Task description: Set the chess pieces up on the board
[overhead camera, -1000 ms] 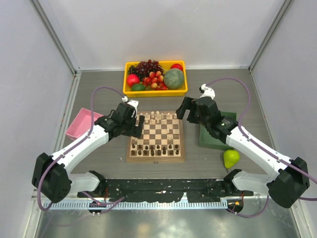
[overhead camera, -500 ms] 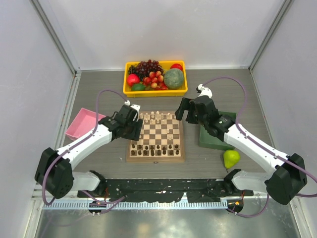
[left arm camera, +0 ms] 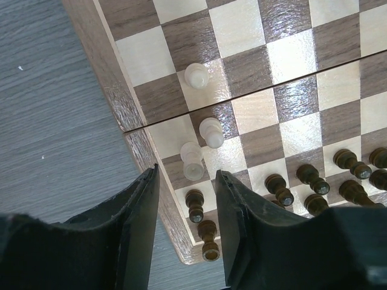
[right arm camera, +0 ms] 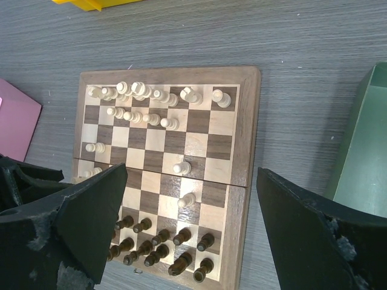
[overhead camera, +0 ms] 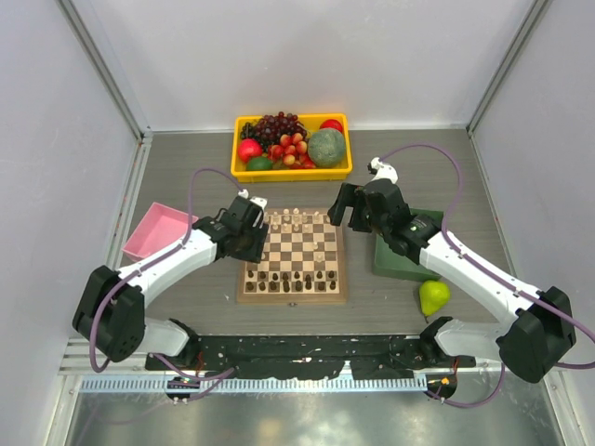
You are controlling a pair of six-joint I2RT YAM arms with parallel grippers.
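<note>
Grey tabletop [overhead camera: 167, 158], board [overhead camera: 294, 297] squared, chess pieces [overhead camera: 296, 276] upright

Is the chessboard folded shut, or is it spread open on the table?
Spread open. Both halves of the board lie flat, meeting at a seam across the middle, with chess pieces standing on each half.

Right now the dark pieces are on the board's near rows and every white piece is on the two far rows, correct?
Not every white piece. The right wrist view shows stray white pieces on the middle rows; the dark pieces are on the board's near rows, as you said.
</note>
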